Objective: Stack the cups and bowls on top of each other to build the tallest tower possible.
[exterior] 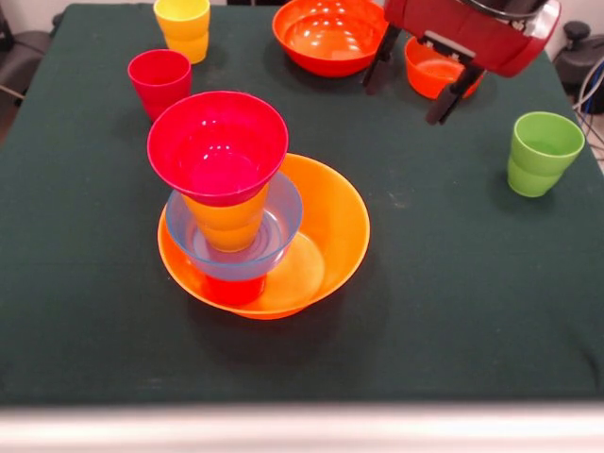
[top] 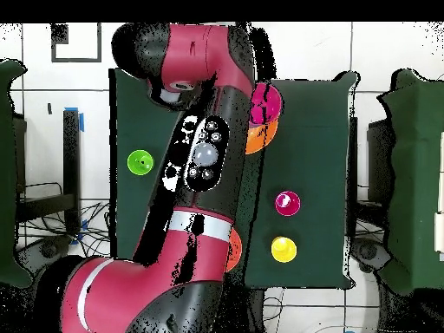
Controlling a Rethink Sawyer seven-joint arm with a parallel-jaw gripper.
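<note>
The tower stands in the wide orange bowl [exterior: 326,222]: a red-orange cup [exterior: 231,289], a light blue bowl [exterior: 278,226], an orange cup [exterior: 226,222] and a magenta bowl [exterior: 217,146] on top [top: 264,104]. My gripper [exterior: 412,83] is open and empty at the far right, its black fingers [exterior: 377,61] hanging high above the table, well in front of the small orange-red bowl [exterior: 434,71]. The large red-orange bowl [exterior: 328,36], yellow cup [exterior: 183,28], crimson cup [exterior: 159,80] and green cup [exterior: 542,153] stand loose. The dark blue bowl is out of view.
The dark green cloth [exterior: 453,302] covers the table. In the overhead view the arm [top: 208,156] hides much of the table; the green cup [top: 140,161], crimson cup [top: 288,204] and yellow cup [top: 284,250] show beside it.
</note>
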